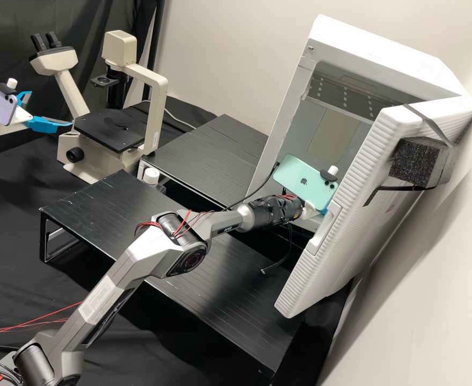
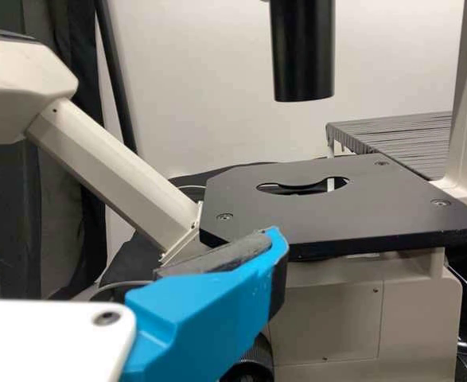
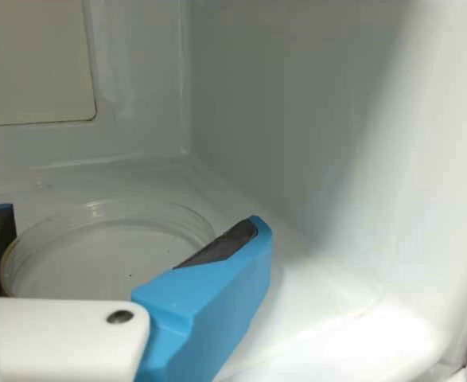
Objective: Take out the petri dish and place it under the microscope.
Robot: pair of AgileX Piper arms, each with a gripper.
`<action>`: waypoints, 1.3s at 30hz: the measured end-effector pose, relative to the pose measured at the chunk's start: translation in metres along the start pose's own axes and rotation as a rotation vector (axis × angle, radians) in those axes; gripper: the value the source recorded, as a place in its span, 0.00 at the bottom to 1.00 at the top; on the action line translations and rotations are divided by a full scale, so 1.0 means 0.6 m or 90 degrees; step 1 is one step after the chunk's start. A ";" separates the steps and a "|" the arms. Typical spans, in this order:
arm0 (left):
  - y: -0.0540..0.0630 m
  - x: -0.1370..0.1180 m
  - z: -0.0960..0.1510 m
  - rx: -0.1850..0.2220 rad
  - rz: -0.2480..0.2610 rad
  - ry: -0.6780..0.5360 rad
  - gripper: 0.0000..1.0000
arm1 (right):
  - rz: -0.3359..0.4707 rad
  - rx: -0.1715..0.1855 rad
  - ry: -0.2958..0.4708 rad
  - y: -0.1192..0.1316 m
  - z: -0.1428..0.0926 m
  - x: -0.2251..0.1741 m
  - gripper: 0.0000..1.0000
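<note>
The box [image 1: 375, 53] is cramped, and on the way out its door [image 1: 348, 214] could catch the arm [image 1: 150, 252]. The right gripper [image 3: 127, 219] has its fingers on either side of the dish [image 3: 106, 247], on the box's floor; an off-centre squeeze might skid or tip it (it looks slick). Behind rises a pale wall [image 1: 220, 32]; near the desk's [image 1: 10, 225] far left corner stands the microscope [image 1: 156, 107], the left gripper [image 1: 50, 108] beside it, fingers apart.

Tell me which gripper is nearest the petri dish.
The right gripper: its jaws are at the petri dish inside the white cabinet, while the left gripper hangs by the microscope.
</note>
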 end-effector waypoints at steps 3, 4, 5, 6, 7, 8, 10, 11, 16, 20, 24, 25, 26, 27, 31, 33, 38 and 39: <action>0.000 0.000 0.000 0.000 0.000 0.000 1.00 | 0.000 0.002 0.000 0.000 0.000 0.000 0.00; 0.000 0.000 0.000 0.000 0.000 0.000 1.00 | 0.000 0.002 0.000 0.000 0.000 0.000 0.00; 0.000 0.000 0.000 0.000 0.000 0.000 1.00 | 0.001 0.002 -0.001 -0.001 0.001 0.000 0.00; 0.000 0.000 0.000 0.000 0.000 0.000 1.00 | 0.004 0.002 0.000 0.001 0.000 -0.001 0.00; 0.000 0.000 0.000 0.000 0.000 0.000 1.00 | 0.006 0.004 0.000 0.000 0.000 -0.002 0.00; 0.000 0.000 0.000 0.000 0.000 0.000 1.00 | 0.007 0.008 -0.001 -0.001 0.001 -0.003 0.00; 0.000 0.000 0.000 0.000 0.000 0.000 1.00 | 0.014 0.003 -0.002 -0.001 0.003 -0.007 0.00; 0.000 0.000 0.000 0.000 0.000 0.000 1.00 | 0.018 0.002 -0.003 0.001 0.002 -0.010 0.00; 0.000 0.000 0.000 0.000 0.000 0.000 1.00 | 0.020 0.008 -0.020 0.003 0.004 -0.029 0.00; 0.000 0.000 0.000 0.000 0.000 0.000 1.00 | 0.016 0.011 -0.014 0.009 -0.003 -0.045 0.00; 0.000 0.000 0.000 0.000 0.000 0.000 1.00 | 0.012 0.007 -0.007 0.014 -0.010 -0.058 0.00; 0.000 0.000 0.000 0.000 0.000 0.000 1.00 | 0.007 0.003 0.000 0.014 -0.013 -0.062 0.00; 0.000 0.000 0.000 0.000 0.000 0.000 1.00 | 0.001 -0.001 0.008 0.013 -0.016 -0.064 0.00; 0.000 0.000 0.000 0.000 0.000 0.000 1.00 | -0.006 -0.004 0.015 0.012 -0.018 -0.067 0.00; 0.000 0.000 0.000 0.000 0.000 0.000 1.00 | -0.012 0.000 0.018 0.012 -0.020 -0.076 0.00; 0.000 0.000 0.000 0.000 0.000 0.000 1.00 | -0.014 -0.002 0.016 0.011 -0.020 -0.081 0.00; 0.000 0.000 0.000 0.000 0.000 0.000 1.00 | -0.017 -0.008 0.020 0.013 -0.023 -0.089 0.00; 0.000 0.000 0.000 0.000 0.000 0.000 1.00 | -0.017 -0.008 0.020 0.013 -0.023 -0.089 0.00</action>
